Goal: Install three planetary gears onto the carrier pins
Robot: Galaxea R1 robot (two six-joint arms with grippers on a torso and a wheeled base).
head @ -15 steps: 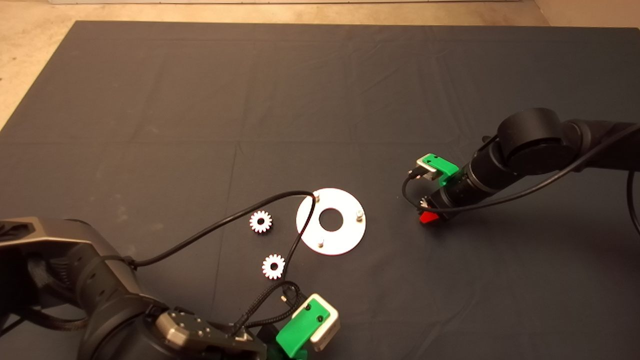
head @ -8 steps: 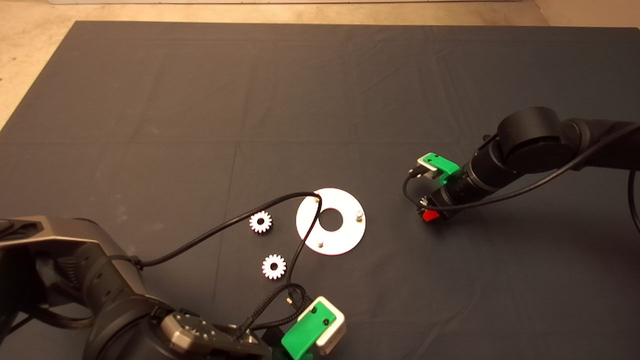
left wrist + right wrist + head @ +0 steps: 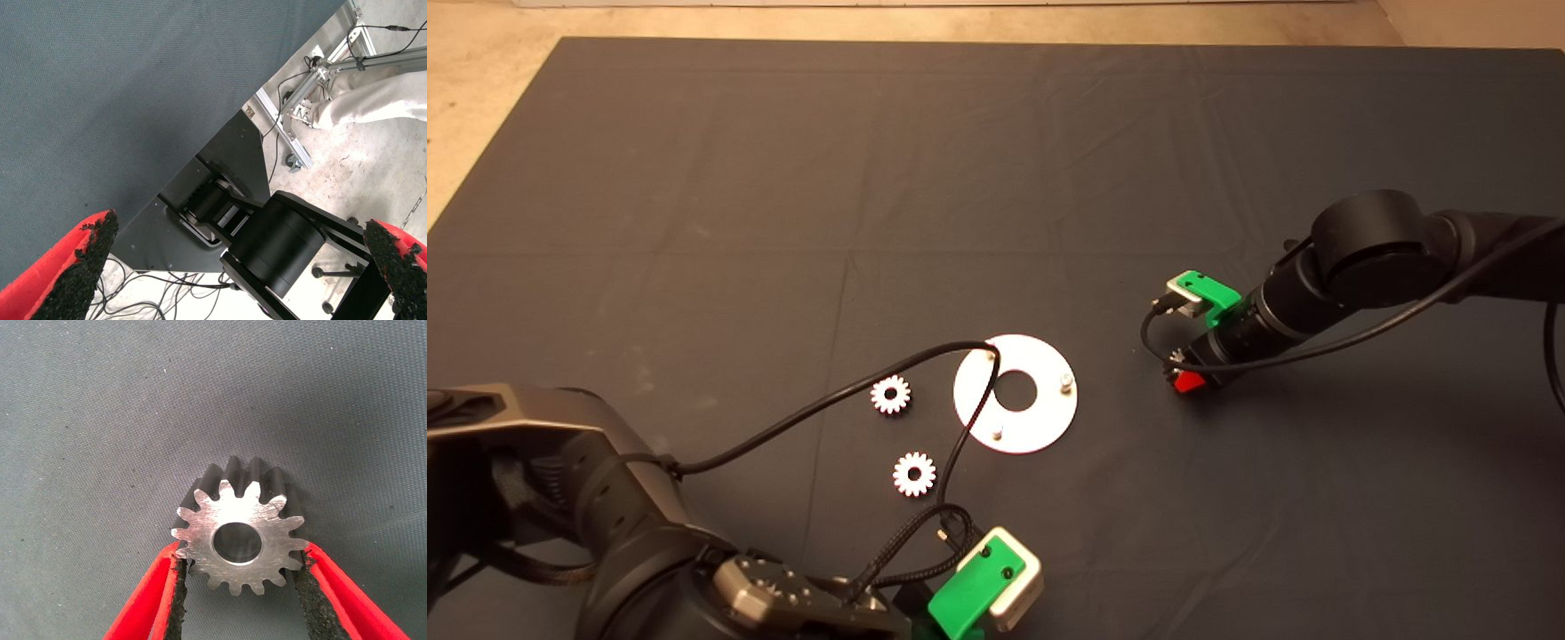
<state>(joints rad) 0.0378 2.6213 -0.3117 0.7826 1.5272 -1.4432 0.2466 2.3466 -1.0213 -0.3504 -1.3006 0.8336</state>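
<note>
From above, we see the flat round silver plate [image 3: 1015, 394] with three bare silvery pegs [image 3: 1065, 383] and two small silvery spur gears [image 3: 890, 394] lying just left of it. The right gripper [image 3: 1190, 382] sits to its right. The left gripper [image 3: 240, 267] is parked, fingers spread wide. In the right wrist view, the pads clamp the third toothed metal gear [image 3: 239, 535] by its teeth (bore visible), so we should keep it level and centre the bore over a peg.

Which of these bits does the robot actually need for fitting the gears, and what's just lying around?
Needed:
- small silvery toothed gear gripped by the right gripper
- two matching gears on the mat
- flat round silver plate with three pins

Just around:
- dark mat
- black cable
- left gripper, idle
- person's leg
</note>
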